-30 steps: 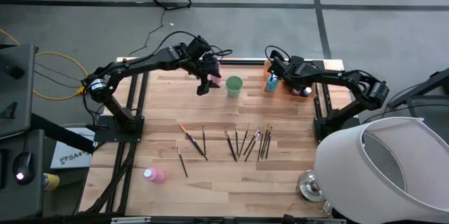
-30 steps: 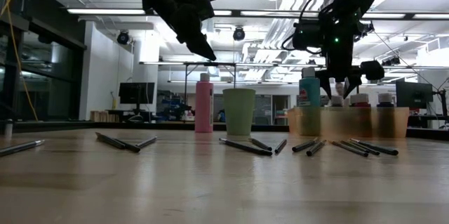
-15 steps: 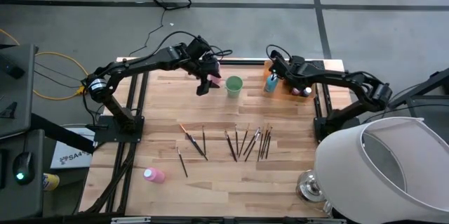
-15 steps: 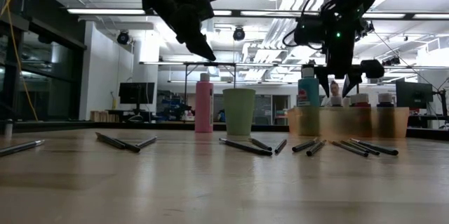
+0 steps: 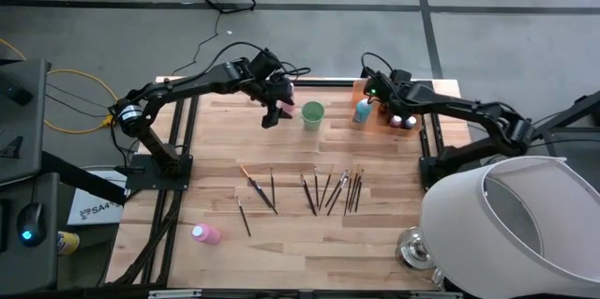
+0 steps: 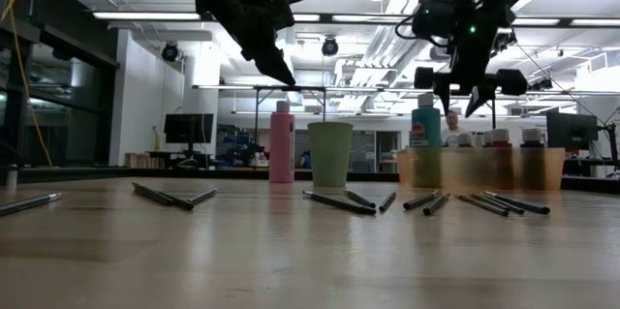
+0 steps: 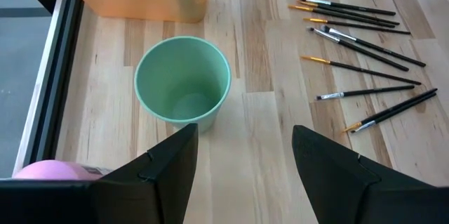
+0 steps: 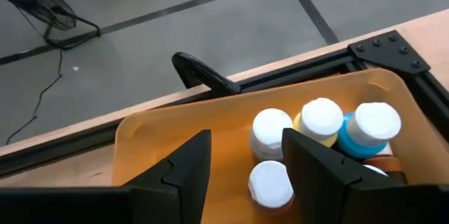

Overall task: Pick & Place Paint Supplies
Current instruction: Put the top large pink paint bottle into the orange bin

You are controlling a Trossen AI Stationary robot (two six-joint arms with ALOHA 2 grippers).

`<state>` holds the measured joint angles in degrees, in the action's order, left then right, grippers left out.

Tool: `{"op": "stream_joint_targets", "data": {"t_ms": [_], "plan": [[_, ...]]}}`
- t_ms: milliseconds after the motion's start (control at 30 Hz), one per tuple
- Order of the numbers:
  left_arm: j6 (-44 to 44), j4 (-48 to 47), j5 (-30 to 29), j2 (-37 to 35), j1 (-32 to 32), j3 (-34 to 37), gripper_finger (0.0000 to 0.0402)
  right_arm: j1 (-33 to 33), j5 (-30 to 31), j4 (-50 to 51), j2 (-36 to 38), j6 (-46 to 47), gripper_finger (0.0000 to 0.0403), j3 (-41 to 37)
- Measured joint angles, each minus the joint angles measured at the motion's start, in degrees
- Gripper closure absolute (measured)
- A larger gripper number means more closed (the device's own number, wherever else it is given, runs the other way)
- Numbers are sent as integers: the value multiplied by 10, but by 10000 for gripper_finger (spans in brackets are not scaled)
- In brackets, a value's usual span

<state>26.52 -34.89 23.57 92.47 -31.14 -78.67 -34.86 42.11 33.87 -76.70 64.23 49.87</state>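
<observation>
My right gripper (image 8: 242, 175) hangs open above the orange tray (image 8: 140, 129) at the table's far right, clear of the white-capped small paint bottles (image 8: 319, 122) standing in it. A teal bottle (image 5: 361, 110) stands at the tray's left end. My left gripper (image 5: 270, 119) hovers open and empty, high over the table just left of the green cup (image 7: 182, 87). One pink bottle (image 6: 282, 144) stands upright beside the cup; another (image 5: 206, 234) stands upright near the front left. Several dark brushes (image 5: 314, 191) lie flat and scattered mid-table.
The green cup (image 5: 312, 113) stands between the two grippers, close to the tray (image 5: 377, 123). A black frame rail (image 8: 295, 69) runs along the table's far edge behind the tray. A large white rounded object (image 5: 516, 224) sits off the near right corner. Bare wood lies along the front.
My right gripper has risen from just above the small bottles in the tray to a little higher above them, and holds nothing. The bottles stay standing in the tray.
</observation>
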Motion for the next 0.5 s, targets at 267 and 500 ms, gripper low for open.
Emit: {"op": "stream_joint_targets", "data": {"t_ms": [267, 500], "plan": [[0, 2, 0, 0, 0, 0, 176, 28, -1, -40, 24, -53, 234, 0], [-29, 14, -12, 0, 0, 0, 176, 57, -15, -181, 43, -239, 234, 0]]}}
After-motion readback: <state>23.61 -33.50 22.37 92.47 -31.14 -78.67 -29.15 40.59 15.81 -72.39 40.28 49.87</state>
